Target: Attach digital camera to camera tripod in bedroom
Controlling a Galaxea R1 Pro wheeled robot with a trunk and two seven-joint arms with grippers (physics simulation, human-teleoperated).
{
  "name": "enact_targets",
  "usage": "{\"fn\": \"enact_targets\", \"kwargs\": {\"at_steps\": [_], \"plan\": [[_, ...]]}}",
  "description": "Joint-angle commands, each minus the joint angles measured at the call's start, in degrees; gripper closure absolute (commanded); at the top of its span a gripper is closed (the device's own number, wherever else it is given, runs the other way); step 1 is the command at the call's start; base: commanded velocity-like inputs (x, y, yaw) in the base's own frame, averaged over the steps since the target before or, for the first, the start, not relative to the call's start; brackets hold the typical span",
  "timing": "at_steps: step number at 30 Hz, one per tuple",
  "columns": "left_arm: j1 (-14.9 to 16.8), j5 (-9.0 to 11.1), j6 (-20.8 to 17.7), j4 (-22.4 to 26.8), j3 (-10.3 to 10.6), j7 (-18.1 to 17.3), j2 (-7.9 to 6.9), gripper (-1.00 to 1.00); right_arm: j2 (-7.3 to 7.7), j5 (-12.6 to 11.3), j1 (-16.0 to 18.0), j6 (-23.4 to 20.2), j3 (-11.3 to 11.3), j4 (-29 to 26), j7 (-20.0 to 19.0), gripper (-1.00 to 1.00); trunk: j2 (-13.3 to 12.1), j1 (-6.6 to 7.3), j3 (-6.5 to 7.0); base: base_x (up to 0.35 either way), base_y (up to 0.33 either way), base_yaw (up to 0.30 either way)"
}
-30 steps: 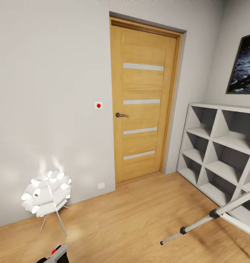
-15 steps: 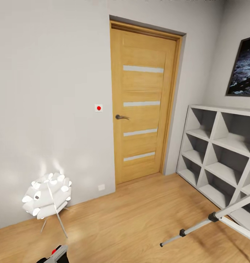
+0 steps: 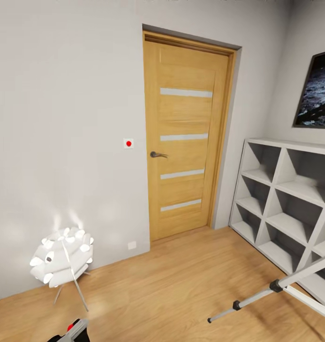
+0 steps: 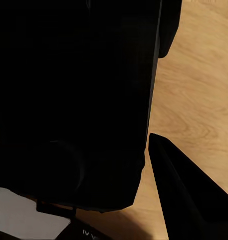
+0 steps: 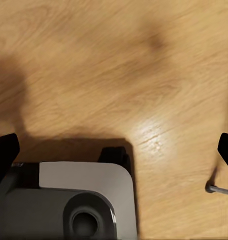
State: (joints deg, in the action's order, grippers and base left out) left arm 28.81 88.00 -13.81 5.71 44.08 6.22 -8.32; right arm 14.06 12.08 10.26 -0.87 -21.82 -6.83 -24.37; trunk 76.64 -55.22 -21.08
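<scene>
Head view: the oak door (image 3: 185,137) serves as the landmark of the bedroom. It is shut, with four pale horizontal stripes and a dark lever handle (image 3: 157,155) on its left edge. No writing can be read anywhere here. Just left of the door, on the light grey wall (image 3: 62,118), sits a small white plate with a red dot (image 3: 128,143), and lower down near the skirting a white socket (image 3: 132,245). Further left of the door a lit white petal lamp (image 3: 61,259) stands on thin legs on the wood floor (image 3: 171,289). Right of the door stands the white cube shelf (image 3: 288,204), its compartments bare, and above it hangs a dark framed poster (image 3: 318,92). Below the shelf, the silver legs of the camera tripod (image 3: 271,289) slant across the floor with black joints. Well below the lamp, at the frame's lower edge, a silvery object with a red dot (image 3: 73,330) pokes in, likely the digital camera.

Left wrist view: a large black mass (image 4: 74,100) fills the near field over wood floor; faint letters at its lower edge are too small to read. Whether the left gripper grasps it cannot be told.

Right wrist view: the right gripper's (image 5: 114,150) two dark fingertips (image 5: 5,150) stand far apart, released, over the floor. A grey and white robot part (image 5: 69,200) lies beneath, and a thin metal tip (image 5: 216,189) shows nearby.
</scene>
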Motion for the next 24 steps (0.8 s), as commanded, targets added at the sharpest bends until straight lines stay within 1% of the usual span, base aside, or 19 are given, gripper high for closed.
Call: {"fn": "enact_targets", "kwargs": {"at_steps": [1,10,11,12,15,17,18,19,20,21,22,24], "plan": [[0.02,0.33,-0.16,0.18,0.36,0.2,-0.03,1.0,-0.02,0.62,0.03,-0.06,-0.5,0.06,-0.25,-1.0,-0.38,0.23,0.12,0.0,0.0,0.0],[0.02,-0.13,-0.25,0.2,0.42,0.23,0.14,1.0,-0.23,0.68,0.03,-0.01,-0.5,0.39,-0.24,-1.0,-3.99,2.21,1.73,0.0,0.0,0.0],[0.02,-0.17,-0.27,0.09,0.5,0.31,0.76,1.0,-0.36,0.67,0.03,0.06,-0.5,1.4,-0.17,-1.0,-4.39,2.42,1.91,0.0,0.0,0.0],[0.02,-0.16,-0.28,-0.1,0.52,0.37,1.0,1.0,-0.39,0.68,0.03,0.12,-0.5,1.73,-0.11,-1.0,-4.79,2.64,2.09,0.0,0.0,0.0],[-0.27,-0.19,-0.26,-1.92,0.55,0.53,2.5,1.0,-0.45,0.72,0.03,0.78,-0.55,2.83,0.61,-1.0,-5.99,3.3,2.63,0.0,0.0,0.0],[-2.26,-0.38,0.46,-3.88,0.58,0.56,4.51,1.0,-0.41,0.71,0.03,1.73,-0.58,3.46,2.22,-1.0,-6.79,3.74,2.99,0.0,0.0,0.0],[-3.02,-0.52,0.95,-4.18,0.6,0.56,4.85,1.0,-0.4,0.7,0.03,1.93,-0.58,3.55,2.73,-1.0,-7.19,3.96,3.17,0.0,0.0,0.0],[-4.59,-1.03,2.37,-4.6,0.62,0.56,5.37,1.0,-0.38,0.68,0.03,2.2,-0.58,3.72,3.79,-1.0,-7.6,4.18,3.35,0.0,0.0,0.0],[-7.28,-2.91,5.18,-5.08,0.64,0.55,6.03,1.0,-0.42,0.67,0.03,2.45,-0.57,4.53,5.49,-1.0,-8.0,4.4,3.53,0.0,0.0,0.0],[-7.9,-3.64,5.64,-5.15,0.65,0.55,6.19,1.0,-0.42,0.7,0.03,2.5,-0.56,5.09,5.75,-1.0,-8.4,4.62,3.71,0.0,0.0,0.0],[-8.85,-4.87,6.3,-5.26,0.65,0.55,6.45,1.0,-0.43,0.77,0.03,2.58,-0.54,6.03,6.13,-1.0,-8.8,4.84,3.89,0.0,0.0,0.0],[-9.7,-6.12,6.74,-5.32,0.65,0.55,6.78,1.0,-0.46,0.94,0.03,2.63,-0.52,6.9,6.37,-1.0,-9.6,5.28,4.25,0.0,0.0,0.0]]}}
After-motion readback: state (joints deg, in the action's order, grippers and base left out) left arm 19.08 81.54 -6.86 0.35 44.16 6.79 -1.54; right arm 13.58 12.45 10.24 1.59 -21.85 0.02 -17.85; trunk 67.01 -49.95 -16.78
